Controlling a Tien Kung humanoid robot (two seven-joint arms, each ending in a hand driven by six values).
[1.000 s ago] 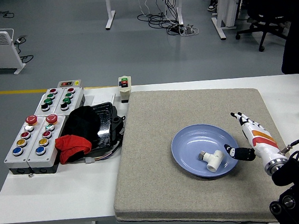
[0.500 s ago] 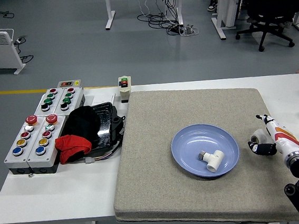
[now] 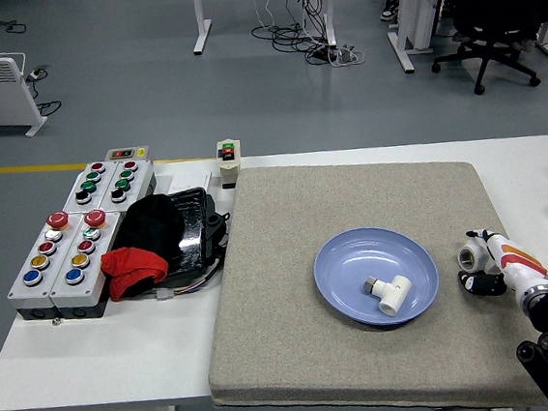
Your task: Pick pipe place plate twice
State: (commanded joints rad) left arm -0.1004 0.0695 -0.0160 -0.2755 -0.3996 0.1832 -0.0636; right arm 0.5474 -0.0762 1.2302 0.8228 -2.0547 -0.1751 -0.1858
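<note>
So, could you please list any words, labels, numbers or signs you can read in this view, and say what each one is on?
No text is readable anywhere in this view.
Button boxes: any labels beside the coloured buttons are too small to read.
Small switch box: red and green marks, no legible lettering.
Right hand: orange and white patches only, no words visible.
Blue plate and white pipe fitting: no visible markings.

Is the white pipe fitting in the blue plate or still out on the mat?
In the plate. The white pipe fitting lies inside the blue plate, right of its middle. A second fitting sits on the mat by the right hand.
</note>
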